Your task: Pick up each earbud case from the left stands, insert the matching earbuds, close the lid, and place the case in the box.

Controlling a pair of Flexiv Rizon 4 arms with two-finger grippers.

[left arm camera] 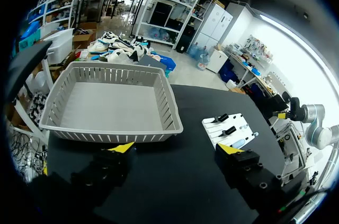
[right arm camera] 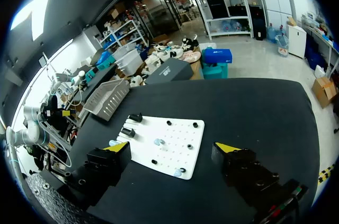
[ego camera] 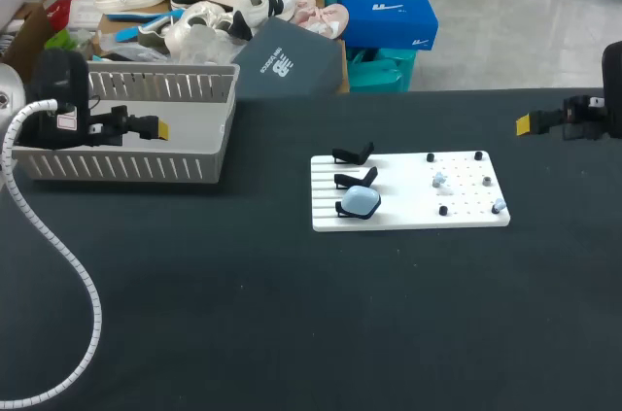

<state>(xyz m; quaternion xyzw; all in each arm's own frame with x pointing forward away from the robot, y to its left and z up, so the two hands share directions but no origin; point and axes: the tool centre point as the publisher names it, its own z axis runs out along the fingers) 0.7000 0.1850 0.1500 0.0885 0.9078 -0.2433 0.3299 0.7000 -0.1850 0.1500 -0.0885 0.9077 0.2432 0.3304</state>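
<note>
At the left of the table, the left gripper hangs with its fingers spread and nothing between them, yellow tips turned to the right. Seen from its own wrist camera, the left gripper stands wide open above the dark tabletop. The grey basket lies just ahead of it, and the white board is farther on, past the basket's right corner.

The right gripper hangs at the far right of the table, tips turned left. Its wrist camera likewise shows the right gripper open and holding nothing, with the board lying ahead of it.

The pale blue case touches neither gripper. It sits on the nearest of three black stands at the left end of the board, in the middle of the table. That puts it well to the right of the left gripper and the basket, and well to the left of the right gripper.

From the right wrist the case shows as a pale spot at the board's far end, in line with the stands. Two pale earbuds rest on the board's right half among small black pegs, apart from the case. In the right wrist view the earbuds lie between the gripper and the stands.
</note>
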